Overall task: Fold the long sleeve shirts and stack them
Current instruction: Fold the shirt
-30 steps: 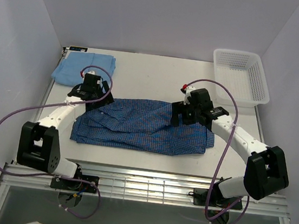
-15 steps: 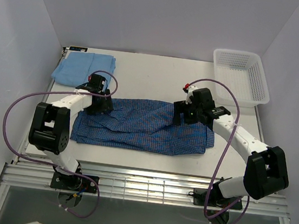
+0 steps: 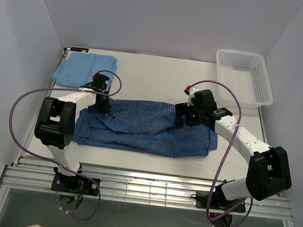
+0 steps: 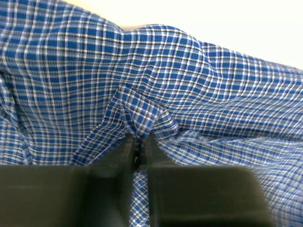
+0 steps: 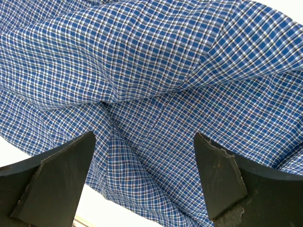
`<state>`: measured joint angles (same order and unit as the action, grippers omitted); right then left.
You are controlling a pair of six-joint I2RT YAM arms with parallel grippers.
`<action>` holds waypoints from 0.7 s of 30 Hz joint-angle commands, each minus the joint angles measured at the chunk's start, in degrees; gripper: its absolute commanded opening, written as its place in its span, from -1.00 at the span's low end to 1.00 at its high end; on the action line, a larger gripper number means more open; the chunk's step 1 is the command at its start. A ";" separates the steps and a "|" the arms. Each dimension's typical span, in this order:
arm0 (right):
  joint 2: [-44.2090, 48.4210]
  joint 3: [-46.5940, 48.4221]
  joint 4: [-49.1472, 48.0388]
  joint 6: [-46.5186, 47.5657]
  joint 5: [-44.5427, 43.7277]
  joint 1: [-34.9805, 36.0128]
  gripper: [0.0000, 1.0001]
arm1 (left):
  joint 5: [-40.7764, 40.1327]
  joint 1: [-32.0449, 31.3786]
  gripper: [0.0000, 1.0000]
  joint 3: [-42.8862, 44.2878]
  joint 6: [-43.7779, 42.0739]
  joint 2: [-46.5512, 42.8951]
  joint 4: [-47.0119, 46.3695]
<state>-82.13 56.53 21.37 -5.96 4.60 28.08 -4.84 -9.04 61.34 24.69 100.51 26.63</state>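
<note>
The dark blue checked shirt lies spread across the middle of the table. Its cloth fills both wrist views. My left gripper is at the shirt's upper left corner, shut on a pinched fold of the checked cloth. My right gripper hovers over the shirt's upper right part, open, with its fingers wide apart above the fabric and nothing between them. The plain light blue shirt lies folded at the back left of the table.
A white mesh basket stands at the back right corner. The white table shows bare behind the checked shirt. Purple cables loop from both arms. The walls close in on the left, right and back.
My left arm swung in to the shirt's upper left corner and its gripper closed on a fold of the cloth. The right arm has hardly moved.
</note>
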 commanded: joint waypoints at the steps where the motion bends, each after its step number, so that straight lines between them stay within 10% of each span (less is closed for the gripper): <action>1: 0.30 2.09 0.26 0.24 1.29 -0.39 0.80 | -0.51 0.16 -0.80 1.76 0.53 -2.59 0.00; 21: -5.06 6.04 2.01 0.33 0.86 -0.39 0.80 | -12.82 3.59 -0.88 2.12 3.35 -10.16 8.26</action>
<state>-86.76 59.05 22.94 -5.89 5.98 28.08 -15.14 -6.02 63.68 27.31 89.91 33.95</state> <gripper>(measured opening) 0.900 0.062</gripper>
